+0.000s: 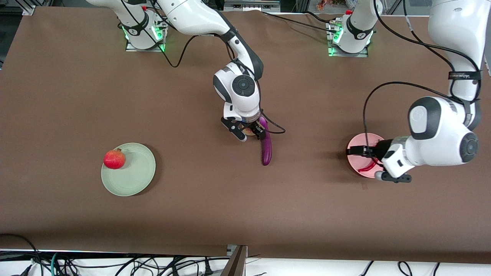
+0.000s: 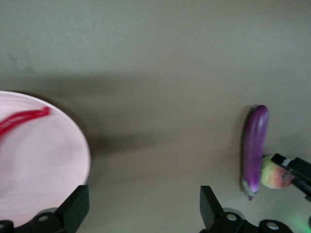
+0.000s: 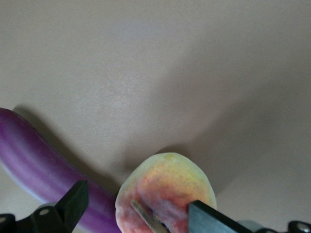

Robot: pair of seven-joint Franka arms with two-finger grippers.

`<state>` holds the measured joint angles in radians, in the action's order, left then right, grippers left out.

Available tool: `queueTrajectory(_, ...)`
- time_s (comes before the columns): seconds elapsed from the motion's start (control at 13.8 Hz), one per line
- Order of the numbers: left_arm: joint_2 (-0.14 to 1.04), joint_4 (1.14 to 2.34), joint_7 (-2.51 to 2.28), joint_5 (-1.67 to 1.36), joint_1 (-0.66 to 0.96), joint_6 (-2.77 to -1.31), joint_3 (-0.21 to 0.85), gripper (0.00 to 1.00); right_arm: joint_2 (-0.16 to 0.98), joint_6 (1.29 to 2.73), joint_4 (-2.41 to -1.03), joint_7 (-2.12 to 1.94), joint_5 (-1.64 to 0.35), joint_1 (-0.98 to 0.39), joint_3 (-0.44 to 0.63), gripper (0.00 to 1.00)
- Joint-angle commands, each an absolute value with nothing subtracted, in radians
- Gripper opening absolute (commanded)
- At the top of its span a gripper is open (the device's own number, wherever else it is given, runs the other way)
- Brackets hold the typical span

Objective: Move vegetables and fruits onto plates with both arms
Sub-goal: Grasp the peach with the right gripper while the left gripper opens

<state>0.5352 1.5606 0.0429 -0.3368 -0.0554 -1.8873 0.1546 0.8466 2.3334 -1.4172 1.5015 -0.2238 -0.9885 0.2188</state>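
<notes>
Brown cloth covers the bench (image 1: 76, 76). From the front, the right tool (image 1: 248, 133) is down at mid-bench around the peach (image 1: 249, 131), with the eggplant (image 1: 265, 145) just beside it, its long axis running toward the front camera. The pomegranate (image 1: 114, 159) sits on the green plate (image 1: 134, 176). The left tool (image 1: 362, 151) hovers over the pink plate (image 1: 358, 143), where the chili (image 1: 367, 167) lies.

From the left wrist, that tool (image 2: 141, 208) is spread wide and empty, with the chili (image 2: 24, 120) on the plate (image 2: 53, 165); eggplant (image 2: 254, 145) and peach (image 2: 274, 172) lie well apart from it.

From the right wrist, the tool (image 3: 141, 208) straddles the peach (image 3: 165, 191); it does not grip yet. The eggplant (image 3: 43, 170) lies alongside, so a lift should probably go straight up to clear it.
</notes>
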Motion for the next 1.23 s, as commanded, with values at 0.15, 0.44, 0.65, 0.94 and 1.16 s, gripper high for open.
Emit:
queueTrajectory(0.15,0.525,1.568,-0.005,-0.36,-0.055,-1.887,0.164,1.0,0.856,2.333,-1.46,1.5,-0.225,-1.019,0.224,0.71)
queueTrajectory(0.44,0.528,1.571,-0.006,-0.36,-0.049,-1.887,0.164,1.0,0.856,2.332,-1.463,1.493,-0.225,-1.029,0.222,0.0)
queueTrajectory(0.65,0.528,1.572,-0.008,-0.36,-0.049,-1.887,0.164,1.0,0.835,2.274,-1.453,1.41,-0.23,-1.011,0.232,0.0)
queueTrajectory(0.94,0.529,1.572,-0.011,-0.36,-0.049,-1.887,0.164,1.0,0.753,2.071,-1.436,1.16,-0.23,-0.934,0.271,0.0)
queueTrajectory(1.16,0.528,1.569,-0.047,-0.362,-0.035,-1.888,0.166,1.0,0.735,1.978,-1.437,0.888,-0.233,-0.92,0.391,0.0)
